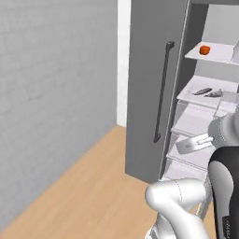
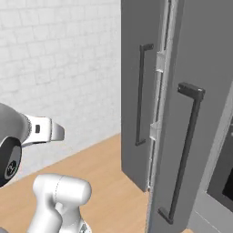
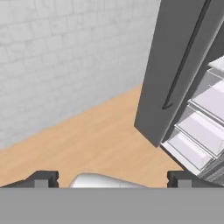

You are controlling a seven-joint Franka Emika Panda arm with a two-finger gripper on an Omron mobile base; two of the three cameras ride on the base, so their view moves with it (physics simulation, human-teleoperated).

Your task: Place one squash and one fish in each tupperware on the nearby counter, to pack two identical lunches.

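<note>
White brick wall [image 1: 51, 93] fills the left side of the left base view, with a light wooden floor [image 1: 93, 196] running along its foot toward the lower centre. Right of centre stands a tall grey fridge door [image 1: 149, 93], swung open, with a long dark handle [image 1: 162, 91] running down it. Behind the door, at the right edge of the frame, white shelves [image 1: 198, 95] step downward.

One squash [image 1: 204, 50] sits on the top shelf, at the upper right of the frame. On the shelf below lie two slender grey fish [image 1: 208, 92], close together; whether they touch cannot be told.

The tool [image 3: 111, 179] shows at the bottom of the hand view, its two dark fingertips [image 3: 43, 178] set far apart near the lower left and lower right of the frame. The gap between them is wide, with nothing held and nothing touching either tip; floor lies beyond them. The door and lower shelves stand at the right of that view, well apart from the tool.

In the right base view two grey doors [image 2: 191, 113] with dark handles stand at centre and right.
</note>
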